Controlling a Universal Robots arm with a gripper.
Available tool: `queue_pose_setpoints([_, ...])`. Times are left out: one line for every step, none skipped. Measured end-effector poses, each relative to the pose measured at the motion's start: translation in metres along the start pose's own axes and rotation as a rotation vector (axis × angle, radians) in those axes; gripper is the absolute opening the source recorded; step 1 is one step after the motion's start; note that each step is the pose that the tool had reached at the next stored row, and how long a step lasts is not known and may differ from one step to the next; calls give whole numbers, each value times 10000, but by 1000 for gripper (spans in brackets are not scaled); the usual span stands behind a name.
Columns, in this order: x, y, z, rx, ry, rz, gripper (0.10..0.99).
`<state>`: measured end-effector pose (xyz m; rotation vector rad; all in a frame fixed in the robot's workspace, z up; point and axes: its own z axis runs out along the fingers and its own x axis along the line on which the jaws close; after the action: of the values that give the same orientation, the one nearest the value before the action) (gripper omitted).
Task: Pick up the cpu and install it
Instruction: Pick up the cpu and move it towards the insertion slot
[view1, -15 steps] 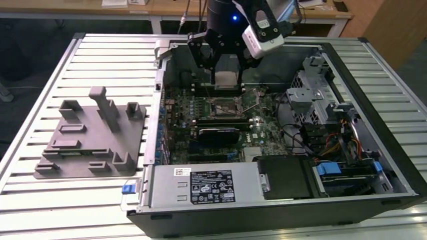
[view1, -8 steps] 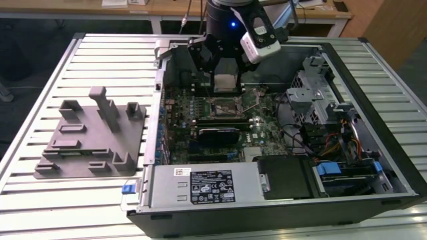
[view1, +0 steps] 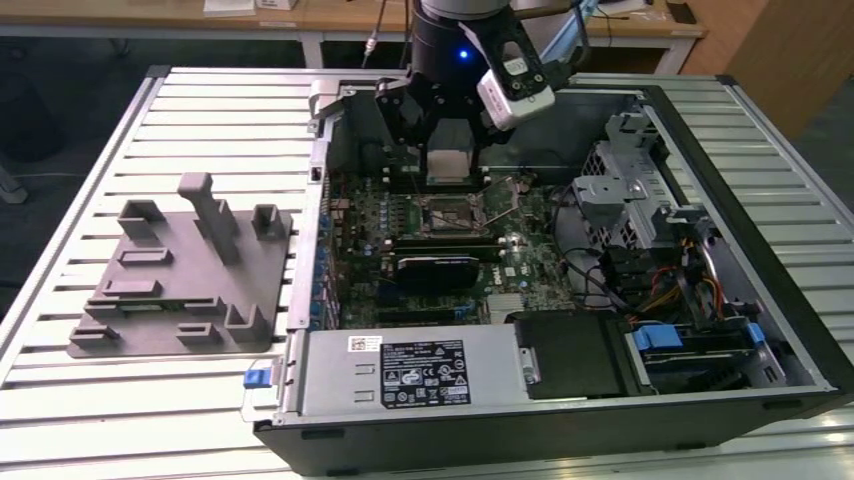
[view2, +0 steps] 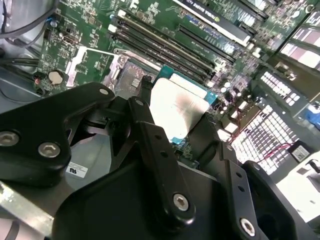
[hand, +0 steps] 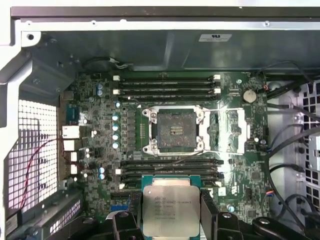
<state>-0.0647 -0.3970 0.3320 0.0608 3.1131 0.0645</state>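
Observation:
The cpu (view1: 450, 163) is a flat square chip with a silver top, and my gripper (view1: 450, 150) is shut on it from two sides. It hangs inside the open computer case, a little above the motherboard and just behind the black socket (view1: 451, 212) in the exterior view. In the first wrist view the cpu (hand: 171, 210) sits between two black fingers (hand: 209, 212), apart from the open socket (hand: 176, 130), whose metal load plate (hand: 232, 131) is folded aside. The second wrist view shows the cpu (view2: 177, 107) tilted over the board beside the socket (view2: 131, 79).
The computer case (view1: 320, 150) lies open on a slatted metal table (view1: 160, 120). A grey holder tray (view1: 187, 270) with upright posts stands at the exterior view's left. A graphics card (view1: 434, 270), power supply (view1: 400, 370), drive cage (view1: 641, 200) and cables (view1: 667, 290) surround the socket.

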Motion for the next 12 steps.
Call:
queue_pose_setpoints([1,10,12,0,2,0,545])
queue_pose_setpoints([1,20,25,2,5,-1,545])
queue_pose_setpoints([2,29,37,1,6,0,545])
queue_pose_setpoints([3,37,49,1,8,0,545])
queue_pose_setpoints([3,45,61,0,9,0,545])
queue_pose_setpoints([4,54,73,0,11,0,545])
queue_pose_setpoints([5,62,85,0,12,0,545])
queue_pose_setpoints([5,71,97,2,14,0,545])
queue_pose_setpoints([6,80,109,1,15,0,545])
queue_pose_setpoints([7,89,120,2,17,0,545])
queue_pose_setpoints([7,98,133,1,18,0,545])
queue_pose_setpoints([8,106,148,1,20,0,545])
